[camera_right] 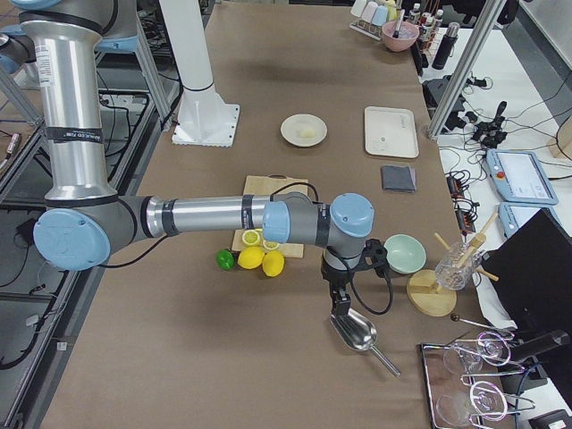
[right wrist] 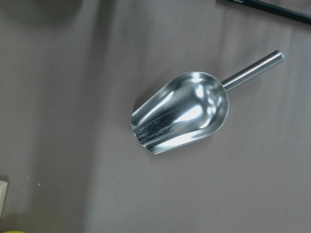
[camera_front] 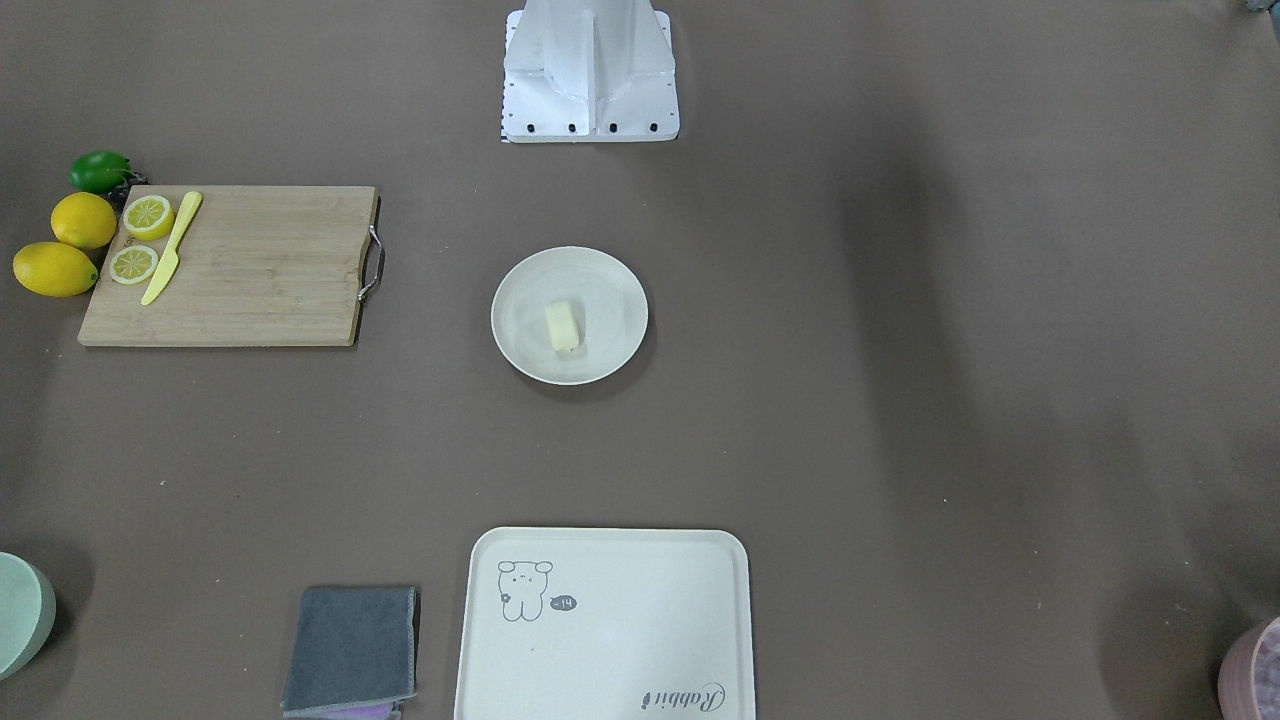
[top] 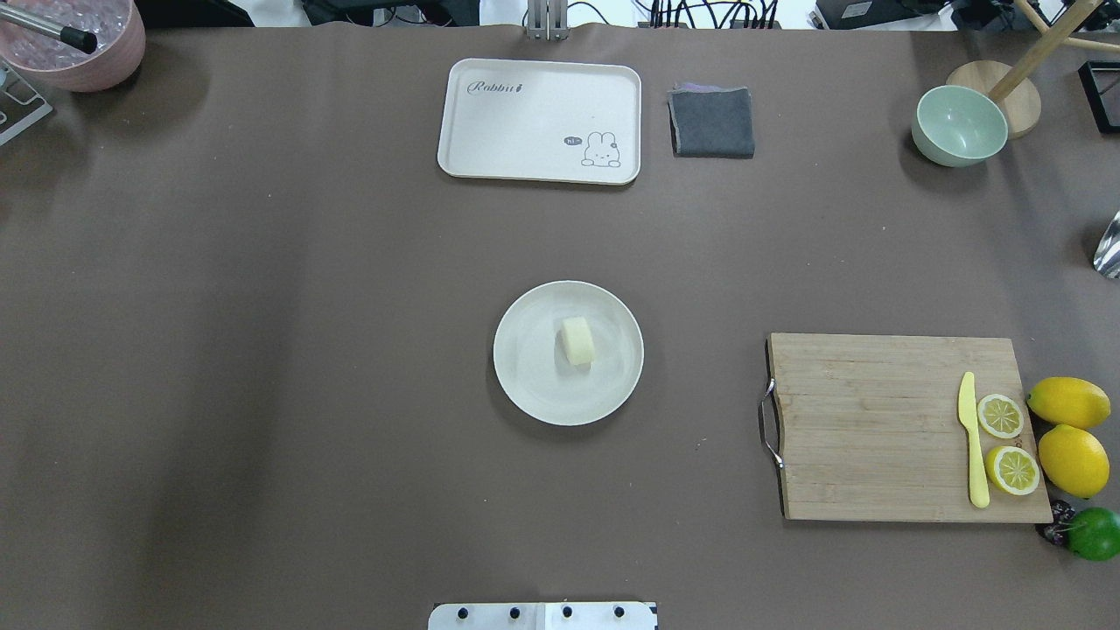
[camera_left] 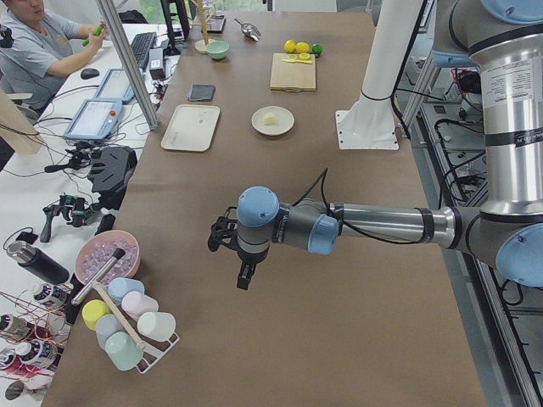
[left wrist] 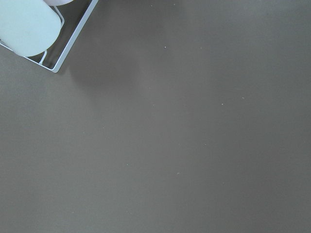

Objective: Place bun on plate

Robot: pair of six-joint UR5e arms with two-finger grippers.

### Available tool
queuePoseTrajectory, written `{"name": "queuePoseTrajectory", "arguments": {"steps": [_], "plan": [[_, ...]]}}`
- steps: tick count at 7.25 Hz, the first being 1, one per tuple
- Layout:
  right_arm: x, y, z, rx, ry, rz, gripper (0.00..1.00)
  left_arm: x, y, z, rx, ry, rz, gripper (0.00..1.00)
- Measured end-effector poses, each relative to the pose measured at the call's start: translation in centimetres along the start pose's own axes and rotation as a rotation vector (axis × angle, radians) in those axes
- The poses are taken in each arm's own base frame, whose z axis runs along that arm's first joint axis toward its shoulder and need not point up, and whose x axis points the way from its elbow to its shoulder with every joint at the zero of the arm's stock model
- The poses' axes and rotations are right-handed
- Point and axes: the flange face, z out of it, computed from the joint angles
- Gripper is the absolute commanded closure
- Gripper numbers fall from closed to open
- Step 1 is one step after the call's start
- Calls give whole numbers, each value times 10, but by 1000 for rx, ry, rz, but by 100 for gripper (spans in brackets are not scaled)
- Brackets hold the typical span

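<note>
The pale cream bun (camera_front: 562, 327) (top: 577, 340) lies on its side in the middle of the round off-white plate (camera_front: 520, 352) (top: 525, 389) at the table's centre. Neither arm is near it. My left gripper (camera_left: 244, 275) hangs over bare table far out at the left end, close to a rack of cups (camera_left: 127, 326). My right gripper (camera_right: 340, 304) hovers at the far right end, high above a metal scoop (camera_right: 356, 332) (right wrist: 182, 112). Both grippers show only in the side views, so I cannot tell if they are open or shut.
A cream tray (top: 540, 121) and a folded grey cloth (top: 712, 122) lie beyond the plate. A wooden cutting board (top: 901, 429) with two lemon halves and a yellow knife (top: 973, 440) sits right, with lemons (top: 1069, 402) beside it. A green bowl (top: 958, 125) stands far right, a pink bowl (top: 83, 44) far left.
</note>
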Motion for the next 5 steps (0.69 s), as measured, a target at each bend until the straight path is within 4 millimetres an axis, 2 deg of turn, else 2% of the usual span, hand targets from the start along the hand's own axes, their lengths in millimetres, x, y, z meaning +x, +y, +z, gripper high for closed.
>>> {"name": "queuePoseTrajectory", "arguments": {"steps": [5], "plan": [[2,5,9,-17,-25,15,0,-8,-1,7,-12,-7,-11,3]]}}
